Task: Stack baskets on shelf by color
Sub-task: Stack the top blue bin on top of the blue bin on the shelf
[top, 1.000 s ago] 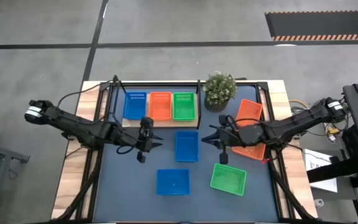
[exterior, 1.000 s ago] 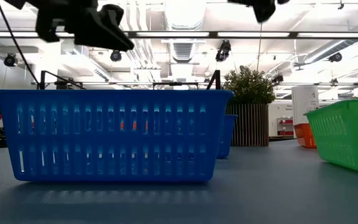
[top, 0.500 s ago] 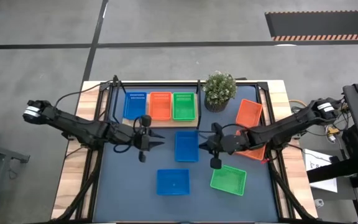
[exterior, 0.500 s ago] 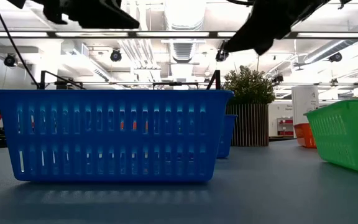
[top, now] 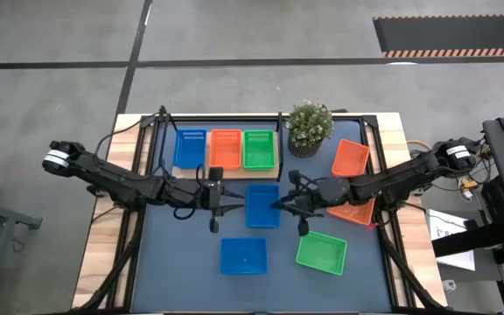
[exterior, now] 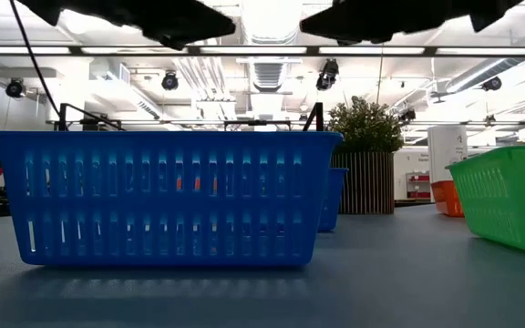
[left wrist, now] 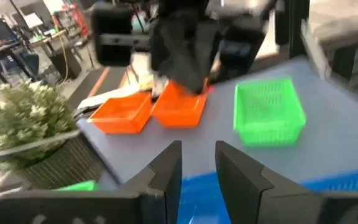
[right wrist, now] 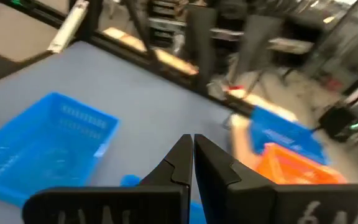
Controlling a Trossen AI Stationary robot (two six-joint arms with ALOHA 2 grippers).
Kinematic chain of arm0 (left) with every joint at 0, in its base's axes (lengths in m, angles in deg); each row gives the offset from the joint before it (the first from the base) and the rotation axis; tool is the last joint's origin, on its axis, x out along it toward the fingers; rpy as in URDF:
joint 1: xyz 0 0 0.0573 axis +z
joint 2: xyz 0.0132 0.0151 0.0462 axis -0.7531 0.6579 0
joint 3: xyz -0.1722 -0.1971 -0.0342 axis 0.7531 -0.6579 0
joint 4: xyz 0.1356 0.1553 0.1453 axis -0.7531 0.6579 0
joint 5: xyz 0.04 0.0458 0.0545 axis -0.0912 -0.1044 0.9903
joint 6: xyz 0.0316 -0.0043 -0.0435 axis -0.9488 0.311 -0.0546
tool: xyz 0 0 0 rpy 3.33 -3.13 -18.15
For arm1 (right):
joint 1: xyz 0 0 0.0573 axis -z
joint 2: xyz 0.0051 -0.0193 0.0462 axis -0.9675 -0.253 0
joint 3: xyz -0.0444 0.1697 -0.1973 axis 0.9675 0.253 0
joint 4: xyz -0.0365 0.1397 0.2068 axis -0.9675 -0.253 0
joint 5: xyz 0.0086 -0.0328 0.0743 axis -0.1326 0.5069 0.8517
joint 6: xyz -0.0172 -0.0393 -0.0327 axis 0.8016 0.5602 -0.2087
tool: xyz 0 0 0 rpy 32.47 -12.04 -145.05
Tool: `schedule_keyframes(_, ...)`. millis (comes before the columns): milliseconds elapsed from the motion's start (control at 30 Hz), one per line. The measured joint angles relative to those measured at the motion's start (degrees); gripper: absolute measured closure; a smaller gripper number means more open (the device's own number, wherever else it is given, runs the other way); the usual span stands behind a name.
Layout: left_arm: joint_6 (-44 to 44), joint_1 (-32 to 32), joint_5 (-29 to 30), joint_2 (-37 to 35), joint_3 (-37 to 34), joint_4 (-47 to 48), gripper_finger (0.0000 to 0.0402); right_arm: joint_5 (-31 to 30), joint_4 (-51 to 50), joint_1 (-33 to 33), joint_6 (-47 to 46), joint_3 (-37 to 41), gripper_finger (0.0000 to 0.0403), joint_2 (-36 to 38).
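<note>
No readable labels or writing anywhere. Tabletop (top: pixel 191 262) is dark blue-grey with wooden edges, standing on a grey concrete floor; the low view shows an open room with ceiling lights and ducts.

Shelf (top: pixel 227 172) sits at the far edge of the table and holds one blue basket (top: pixel 190 149), one red-orange basket (top: pixel 226 149) and one green basket (top: pixel 258 149) side by side. The potted plant (top: pixel 309 127) stands just beside the shelf.

Loose on the table: the centre blue basket (top: pixel 262 206), the near blue basket (top: pixel 243 255), the loose green basket (top: pixel 322 251) and two red-orange baskets (top: pixel 351 158) on my right side, the nearer one partly under my right arm.

My left gripper (top: pixel 226 199) is stretched level just left of the centre blue basket, fingers (left wrist: pixel 166 171) parted with a narrow gap, holding nothing. My right gripper (top: pixel 280 204) is at that basket's right edge, fingers (right wrist: pixel 182 158) pressed together, empty. Neither one touches the basket.
</note>
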Motion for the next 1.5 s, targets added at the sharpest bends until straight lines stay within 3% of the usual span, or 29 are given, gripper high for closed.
schedule_keyframes(167,5.94,-0.76,-0.18,3.99,0.04,-5.63,0.032,0.91,14.22,5.28,7.78,4.49,0.0394,2.85)
schedule_keyframes(300,13.0,-2.28,0.23,6.41,0.36,-5.98,0.032,8.58,20.96,9.02,7.25,10.61,0.0394,5.71)
schedule_keyframes(433,17.62,-4.03,3.01,10.37,2.8,-5.05,0.032,8.84,25.06,11.72,4.45,13.77,0.0394,9.39)
schedule_keyframes(567,17.96,-4.89,3.83,15.05,9.53,4.92,0.032,9.05,20.6,12.81,1.5,13.42,0.0394,12.63)
schedule_keyframes(767,17.86,-4.85,3.72,20.31,22.56,31.95,0.032,9.09,11.03,12.7,1.12,10.74,0.0394,16.3)
schedule_keyframes(900,15.44,-4.87,1.31,21.55,27.52,40.55,0.032,9.11,8.42,12.66,1.03,10.11,0.0394,17.04)
schedule_keyframes(1167,9.3,-4.01,0.1,27.95,29.28,32.42,0.032,9.11,8.8,12.66,-1.27,10.0,0.0394,17.18)
schedule_keyframes(1400,11.07,-1.31,-11.51,32.65,29.24,27.5,0.032,9.19,8.8,12.64,-2.96,9.98,0.0394,17.15)
schedule_keyframes(1500,11.98,-0.63,-12.69,33.33,29.24,26.88,0.032,9.57,8.73,12.64,-3.98,9.98,0.0394,17.15)
